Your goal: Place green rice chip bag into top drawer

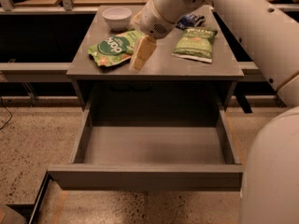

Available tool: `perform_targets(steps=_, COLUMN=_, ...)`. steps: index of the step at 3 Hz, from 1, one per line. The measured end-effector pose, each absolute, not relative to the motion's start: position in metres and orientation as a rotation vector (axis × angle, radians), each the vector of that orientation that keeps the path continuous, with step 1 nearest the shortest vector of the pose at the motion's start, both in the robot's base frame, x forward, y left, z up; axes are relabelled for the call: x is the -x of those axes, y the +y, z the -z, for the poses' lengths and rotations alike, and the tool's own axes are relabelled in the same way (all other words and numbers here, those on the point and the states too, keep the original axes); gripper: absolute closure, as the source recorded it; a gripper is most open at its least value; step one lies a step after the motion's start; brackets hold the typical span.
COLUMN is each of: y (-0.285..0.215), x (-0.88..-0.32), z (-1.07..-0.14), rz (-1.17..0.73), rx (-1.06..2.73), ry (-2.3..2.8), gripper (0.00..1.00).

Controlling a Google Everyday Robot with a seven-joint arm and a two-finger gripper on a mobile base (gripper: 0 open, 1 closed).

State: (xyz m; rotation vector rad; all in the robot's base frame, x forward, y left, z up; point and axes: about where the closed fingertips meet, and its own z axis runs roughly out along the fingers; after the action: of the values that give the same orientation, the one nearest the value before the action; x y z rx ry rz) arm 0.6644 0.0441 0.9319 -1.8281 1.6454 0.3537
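Nearest to us, the top drawer [145, 176] stands wide open below and in front of the gripper, its flat front panel closest and its grey floor bare, so the landing spot is ready and roomy from wall to wall. Up on the bench [154, 71], the gripper [138, 63] hangs tip-down just behind the front edge, and from this angle I cannot tell whether it's spread or closed. It's carrying nothing that I can see! The green rice chip bag [112, 48] lies flat right at the gripper's left side, but still well below it and not touched, not lifted. So by my read the grasp, the lift and the drop into the drawer are all left to do. There's clear bench in front of the gripper for bringing the bag over the edge. Off to its right lies the olive-green bag [196, 43], well apart; farther back sit a white bowl [117, 17] and a dark blue bag [190, 20].
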Motion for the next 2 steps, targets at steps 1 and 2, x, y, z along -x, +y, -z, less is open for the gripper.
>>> perform_targets(steps=1, y=0.046, x=-0.702, z=-0.914, rz=-0.327, rx=1.753, ry=1.667, gripper=0.00)
perform_targets(steps=2, y=0.044, x=-0.740, z=-0.902, rz=-0.303, rx=1.712, ry=1.686, gripper=0.00)
